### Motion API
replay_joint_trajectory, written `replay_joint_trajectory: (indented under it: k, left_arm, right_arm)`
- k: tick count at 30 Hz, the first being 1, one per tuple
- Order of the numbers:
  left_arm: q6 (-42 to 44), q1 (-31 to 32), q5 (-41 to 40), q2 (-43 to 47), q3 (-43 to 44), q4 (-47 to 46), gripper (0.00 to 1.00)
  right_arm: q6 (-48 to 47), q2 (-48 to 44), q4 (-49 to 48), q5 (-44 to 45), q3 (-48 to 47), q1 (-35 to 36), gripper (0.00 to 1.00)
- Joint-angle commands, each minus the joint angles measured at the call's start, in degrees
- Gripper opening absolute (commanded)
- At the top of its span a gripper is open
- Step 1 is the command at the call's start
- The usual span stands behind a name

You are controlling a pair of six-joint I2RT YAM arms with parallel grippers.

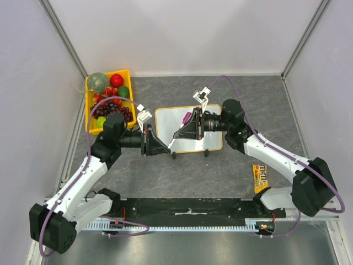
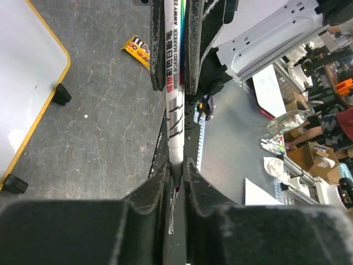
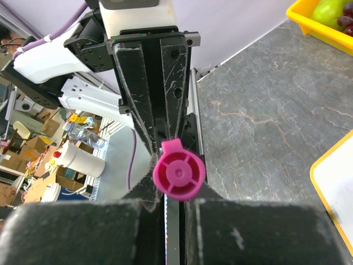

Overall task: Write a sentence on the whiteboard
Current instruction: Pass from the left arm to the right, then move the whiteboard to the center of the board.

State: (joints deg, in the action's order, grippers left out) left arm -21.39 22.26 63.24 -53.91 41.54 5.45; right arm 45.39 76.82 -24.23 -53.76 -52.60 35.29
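The whiteboard (image 1: 190, 144) lies flat in the middle of the table; its surface is blank and no sentence shows. It also shows in the left wrist view (image 2: 22, 83) and the right wrist view (image 3: 336, 187). A white marker (image 1: 177, 135) with a pink cap (image 1: 188, 116) hangs in the air over the board, between both grippers. My left gripper (image 1: 167, 149) is shut on the marker's tail end (image 2: 175, 171). My right gripper (image 1: 176, 134) is shut on the marker's white barrel. The two grippers face each other tip to tip.
A yellow basket (image 1: 90, 124) of fruit stands at the back left, near the left arm's wrist; its corner shows in the right wrist view (image 3: 309, 16). A yellow candy packet (image 1: 260, 178) lies at the right front, also in the left wrist view (image 2: 138, 49). Two black clips (image 2: 62, 94) edge the board.
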Motion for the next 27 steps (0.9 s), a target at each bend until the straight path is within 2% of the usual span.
replay_joint_trajectory:
  k: [1,3,4,8,14,17,21,25,27]
  left_arm:
    - [1.3,0.2,-1.5,-0.1,2.0,2.5,0.40]
    - [2.5,0.2,-3.3,-0.3,2.5,4.3,0.60]
    - [2.9,0.2,-4.0,-0.2,2.7,4.9,0.66]
    - [4.2,0.2,-7.8,-0.6,3.2,7.5,0.79]
    - [5.4,0.7,-21.2,-2.9,5.3,14.0,0.86]
    - [5.2,3.0,-29.1,-4.4,6.4,17.6,0.89]
    - [1.3,11.2,-41.2,-6.6,5.7,17.4,0.89]
    - [-9.2,16.7,-49.0,-9.5,0.1,11.5,0.86]
    - [-12.2,20.6,-57.1,-10.9,-1.4,10.3,0.86]
  right_arm:
    - [-1.0,-1.8,-0.1,2.7,2.1,-0.1,0.00]
    - [-2.0,-3.0,0.0,5.8,3.6,-0.2,0.00]
    - [-2.1,-3.6,0.0,7.7,4.4,-0.1,0.00]
    - [-3.4,-5.8,0.8,14.5,7.3,-0.3,0.00]
    - [-4.7,-9.4,5.1,23.5,10.2,-1.0,0.00]
    - [-4.9,-11.6,6.6,27.3,11.9,-1.6,0.00]
    - [-5.9,-14.5,10.3,30.3,13.0,-3.2,0.00]
    - [-7.4,-17.7,13.9,32.2,13.7,-5.7,0.00]
    - [-8.1,-19.2,15.1,32.8,13.9,-6.7,0.00]
